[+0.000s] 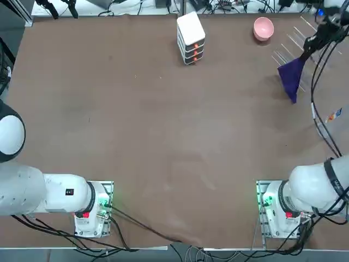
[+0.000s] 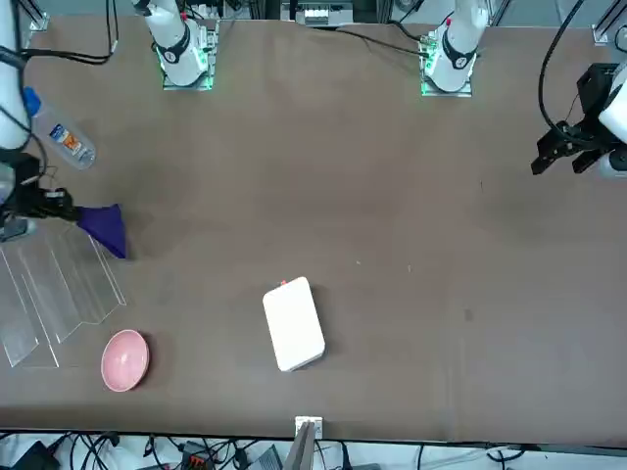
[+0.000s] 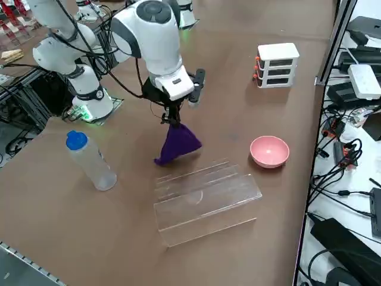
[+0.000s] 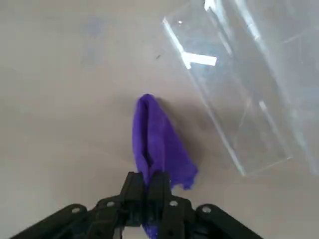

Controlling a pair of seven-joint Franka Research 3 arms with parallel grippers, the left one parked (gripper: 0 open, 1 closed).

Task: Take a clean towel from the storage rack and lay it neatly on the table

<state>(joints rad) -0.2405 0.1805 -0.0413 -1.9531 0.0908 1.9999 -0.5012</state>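
The purple towel (image 3: pixel 177 143) hangs bunched from my right gripper (image 3: pixel 171 121), which is shut on its top edge above the table (image 1: pixel 163 136). Its lower tip looks close to the tabletop beside the storage rack (image 3: pixel 205 196), a clear acrylic rack lying empty at the table's far right. In the wrist view the towel (image 4: pixel 157 144) droops down from between the shut fingers (image 4: pixel 133 191), with the rack (image 4: pixel 249 84) off to one side. The top view shows the towel (image 1: pixel 292 76) dangling next to the rack (image 1: pixel 292 41), and the front view has the towel (image 2: pixel 106 227) by the rack (image 2: pixel 54 294).
A pink bowl (image 1: pixel 263 28) sits near the rack. A white stacked box (image 1: pixel 191 37) with orange drawer handles stands at the far middle. A clear bottle with a blue cap (image 3: pixel 90 161) stands near the right edge of the table.
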